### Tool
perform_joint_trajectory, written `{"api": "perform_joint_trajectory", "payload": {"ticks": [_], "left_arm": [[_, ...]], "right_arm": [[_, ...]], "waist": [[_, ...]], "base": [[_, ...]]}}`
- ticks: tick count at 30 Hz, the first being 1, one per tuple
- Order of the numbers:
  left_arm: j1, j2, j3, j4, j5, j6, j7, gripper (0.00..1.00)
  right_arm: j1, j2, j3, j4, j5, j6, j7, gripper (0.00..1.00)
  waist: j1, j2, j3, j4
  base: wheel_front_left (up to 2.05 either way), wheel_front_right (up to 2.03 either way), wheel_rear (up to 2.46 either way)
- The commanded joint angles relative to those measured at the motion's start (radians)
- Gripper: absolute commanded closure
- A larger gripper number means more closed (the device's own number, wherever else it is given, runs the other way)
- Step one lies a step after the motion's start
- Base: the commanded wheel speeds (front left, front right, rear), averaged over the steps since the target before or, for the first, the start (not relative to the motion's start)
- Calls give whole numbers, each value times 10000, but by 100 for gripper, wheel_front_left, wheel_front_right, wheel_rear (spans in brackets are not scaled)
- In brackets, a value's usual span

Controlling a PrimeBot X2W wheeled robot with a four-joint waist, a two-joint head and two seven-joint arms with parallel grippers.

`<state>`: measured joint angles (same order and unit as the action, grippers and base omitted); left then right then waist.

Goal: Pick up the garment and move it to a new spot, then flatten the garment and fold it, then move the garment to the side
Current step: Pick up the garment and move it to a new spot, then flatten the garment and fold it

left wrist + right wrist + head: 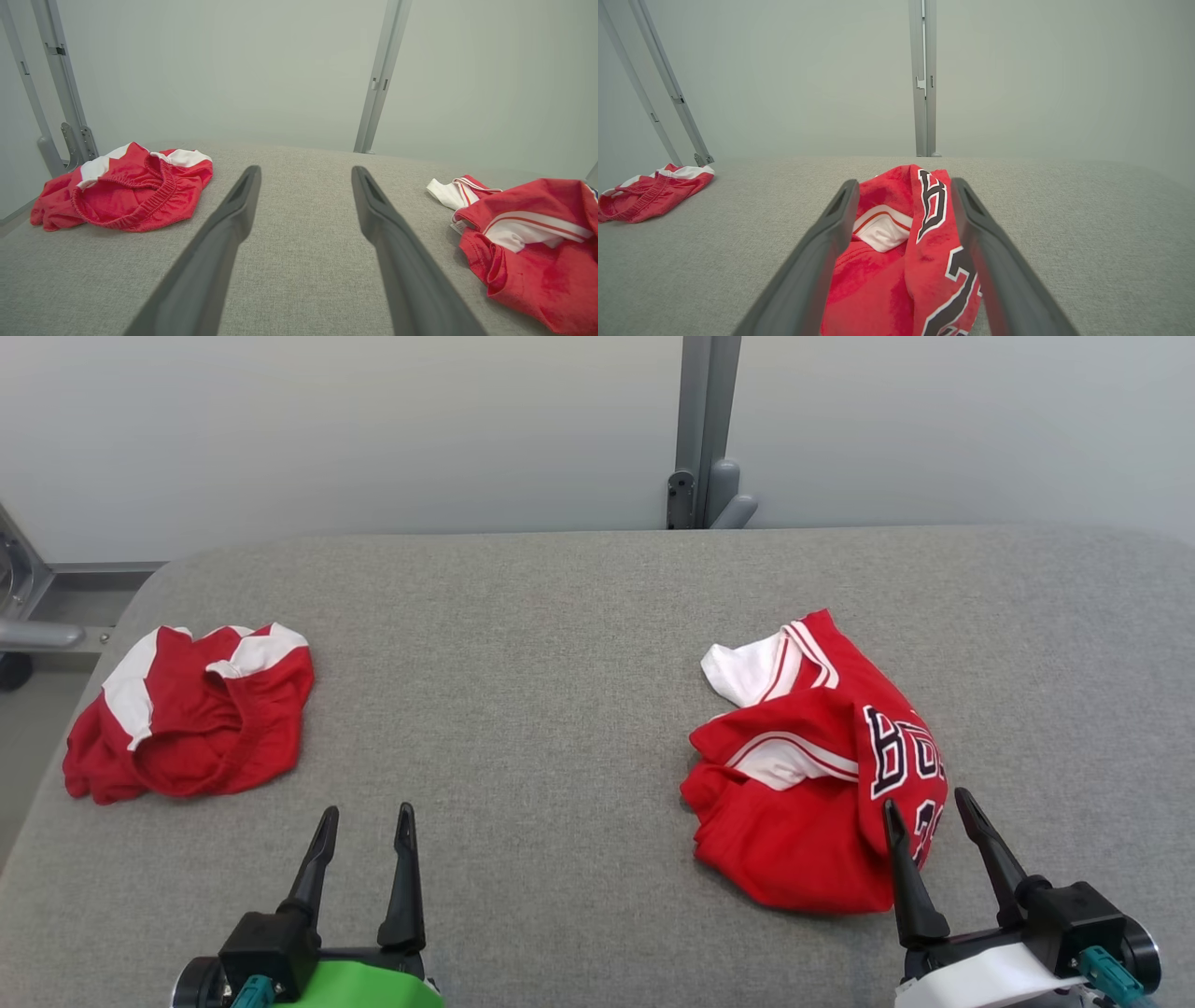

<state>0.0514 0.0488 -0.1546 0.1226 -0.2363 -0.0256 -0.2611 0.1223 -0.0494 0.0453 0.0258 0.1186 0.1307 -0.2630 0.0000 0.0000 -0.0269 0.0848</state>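
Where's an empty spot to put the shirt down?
The widest bare patch of the table is the middle, between the shorts and the shirt. The far strip by the wall is bare too. Front right is crowded: the right pincer is at the shirt.

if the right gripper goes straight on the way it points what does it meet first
Most likely the crumpled red jersey, lying straight ahead of the open right gripper; its height above the cloth is unclear, so it might skim over.
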Motion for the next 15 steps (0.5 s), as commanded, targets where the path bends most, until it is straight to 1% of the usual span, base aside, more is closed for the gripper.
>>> {"api": "perform_joint_trajectory", "payload": {"ticks": [1, 15], "left_arm": [[133, 33, -15, 44, 87, 16, -33, 0], [149, 30, -163, 176, 209, 82, -33, 0]], "right_arm": [[147, -22, 32, 40, -56, 1, -50, 0], [55, -22, 3, 108, 35, 1, -50, 0]], "waist": [[0, 0, -42, -35], [0, 0, -108, -195]], "base": [[0, 0, 0], [0, 0, 0]]}}
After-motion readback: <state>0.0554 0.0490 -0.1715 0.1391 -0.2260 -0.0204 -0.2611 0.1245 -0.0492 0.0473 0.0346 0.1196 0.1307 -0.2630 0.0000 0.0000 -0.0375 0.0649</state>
